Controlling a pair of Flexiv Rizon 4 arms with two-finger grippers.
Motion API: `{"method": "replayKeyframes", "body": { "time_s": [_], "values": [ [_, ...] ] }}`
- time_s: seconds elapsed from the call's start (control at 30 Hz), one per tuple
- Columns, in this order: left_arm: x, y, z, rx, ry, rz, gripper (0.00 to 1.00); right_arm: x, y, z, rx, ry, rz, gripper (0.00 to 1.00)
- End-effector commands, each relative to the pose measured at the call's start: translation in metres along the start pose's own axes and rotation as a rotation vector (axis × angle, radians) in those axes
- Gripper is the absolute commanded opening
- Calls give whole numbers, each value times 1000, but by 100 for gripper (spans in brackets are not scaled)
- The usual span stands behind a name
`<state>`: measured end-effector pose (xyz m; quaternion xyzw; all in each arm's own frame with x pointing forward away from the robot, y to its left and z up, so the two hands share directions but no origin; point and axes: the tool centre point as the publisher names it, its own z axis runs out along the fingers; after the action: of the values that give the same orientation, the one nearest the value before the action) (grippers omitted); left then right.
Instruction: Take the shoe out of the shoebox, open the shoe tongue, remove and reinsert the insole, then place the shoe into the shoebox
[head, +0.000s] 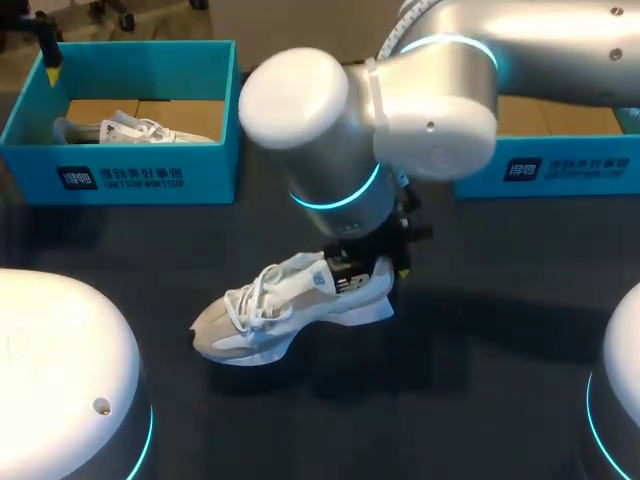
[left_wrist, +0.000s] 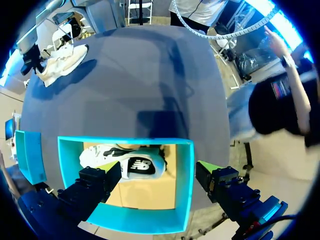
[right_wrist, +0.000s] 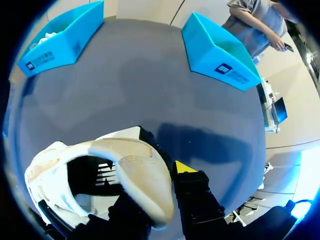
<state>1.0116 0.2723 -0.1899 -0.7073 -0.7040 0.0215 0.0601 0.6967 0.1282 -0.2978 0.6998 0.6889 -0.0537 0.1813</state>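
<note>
A white laced shoe (head: 270, 320) is held above the dark table near the middle, toe towards my left arm's side. My right arm reaches in over it, and its gripper (head: 385, 268) is shut on the shoe's heel collar. In the right wrist view the padded heel (right_wrist: 142, 172) sits between the fingers of that gripper (right_wrist: 160, 177), beside one yellow tip (right_wrist: 184, 166). My left gripper (left_wrist: 159, 167) hangs open above the left teal shoebox (left_wrist: 186, 175), which holds a second white shoe (left_wrist: 125, 160). From there the held shoe (left_wrist: 60, 62) shows far ahead.
The left shoebox (head: 130, 165) stands at the back left with the second shoe (head: 140, 130) inside. A second teal box (head: 560, 165) stands at the back right. The white bases of my arms (head: 60, 380) fill the near corners.
</note>
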Motion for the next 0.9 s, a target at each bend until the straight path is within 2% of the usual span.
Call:
{"method": "replayKeyframes", "body": {
  "time_s": [0.03, 0.33, 0.47, 0.67, 0.7, 0.73, 0.77, 0.8, 0.83, 0.87, 0.9],
  "values": [
    [0, -1, 0, -3, 1, 0, 100, 15, -2, 16, 1, -8, 553, 0],
    [0, -1, 0, -3, 1, 0, 100, 27, 2, 51, -7, -21, 614, 0],
    [0, -1, 0, -3, 1, 0, 100, 30, 0, 71, 30, -50, 619, 0],
    [0, -1, 0, -3, 1, 0, 100, 31, 0, 81, 37, -54, 633, 0],
    [0, -1, 0, -3, 1, 0, 100, 31, 0, 82, 37, -54, 635, 2],
    [0, -1, 0, -3, 1, 0, 100, 31, 1, 82, 38, -57, 639, 8],
    [0, -1, 0, -3, 1, 0, 100, 30, 1, 82, 42, -56, 647, 19],
    [0, -1, 0, -3, 1, 0, 100, 29, 1, 81, 40, -49, 650, 36],
    [0, -1, 0, -3, 1, 0, 100, 28, 2, 79, 39, -55, 648, 89],
    [0, -1, 0, -3, 1, 0, 100, 27, 2, 77, 38, -56, 651, 100],
    [0, -1, 0, -3, 1, 0, 100, 26, 2, 73, 35, -53, 659, 100]
  ]
}}
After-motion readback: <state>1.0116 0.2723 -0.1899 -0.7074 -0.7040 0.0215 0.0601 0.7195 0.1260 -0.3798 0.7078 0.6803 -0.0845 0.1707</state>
